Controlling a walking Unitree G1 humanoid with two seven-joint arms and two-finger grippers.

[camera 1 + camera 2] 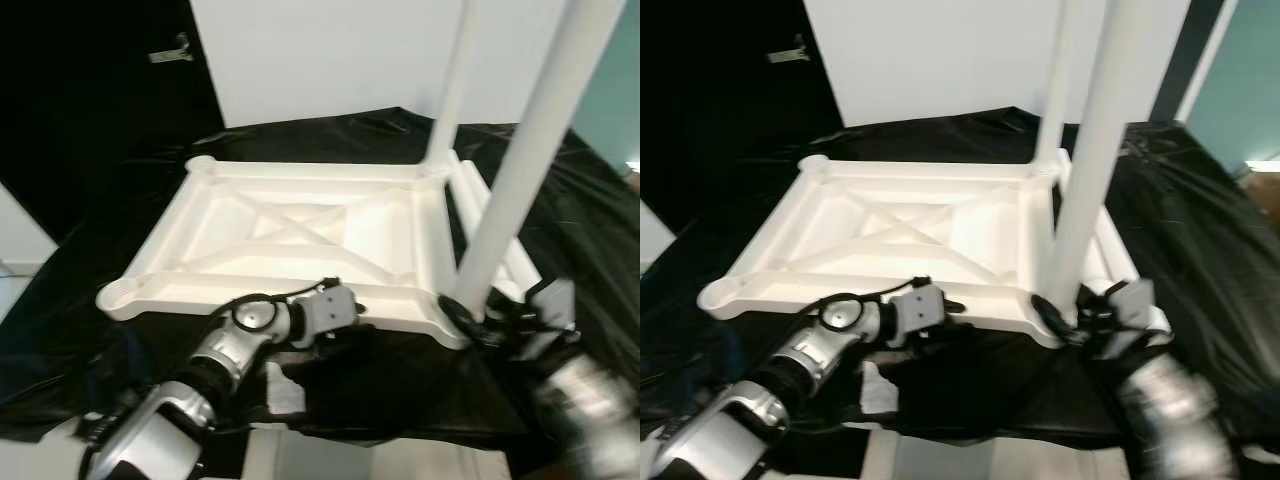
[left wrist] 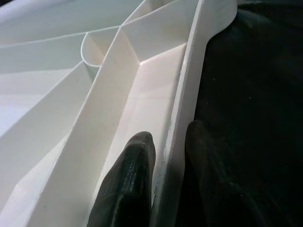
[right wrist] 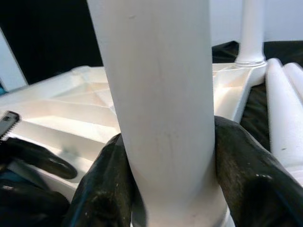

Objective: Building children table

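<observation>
You have the white table top point(image 1: 300, 235) lying upside down on the black sheet point(image 1: 560, 210), ribbed underside up, with 1 leg point(image 1: 452, 90) already standing in the far right corner socket. The step in hand is the near right leg point(image 1: 530, 150): it stands upright in the near right corner socket, and your right gripper point(image 3: 165, 156) has its 2 black fingers point(image 3: 246, 175) closed around the foot of the leg, just above the socket. Whether the leg is fully seated there I cannot tell from these views.

Your left gripper point(image 2: 163, 165) steadies the table top at the near edge: the fingers straddle the rim wall, 1 inside the channel and 1 outside on the sheet side, closed down to the thickness of that wall.

2 more loose legs point(image 3: 284, 118) lie side by side on the sheet just beside the right edge of the table top, and the 2 left corner sockets point(image 1: 122, 293) stand empty.

Next, judge the seating: press or twist the leg down into the socket while the left gripper keeps the table top from sliding on the slick sheet. Keep the leg vertical as you do it; a tilt would likely jam it. After that, release and reach for 1 of the loose legs.
</observation>
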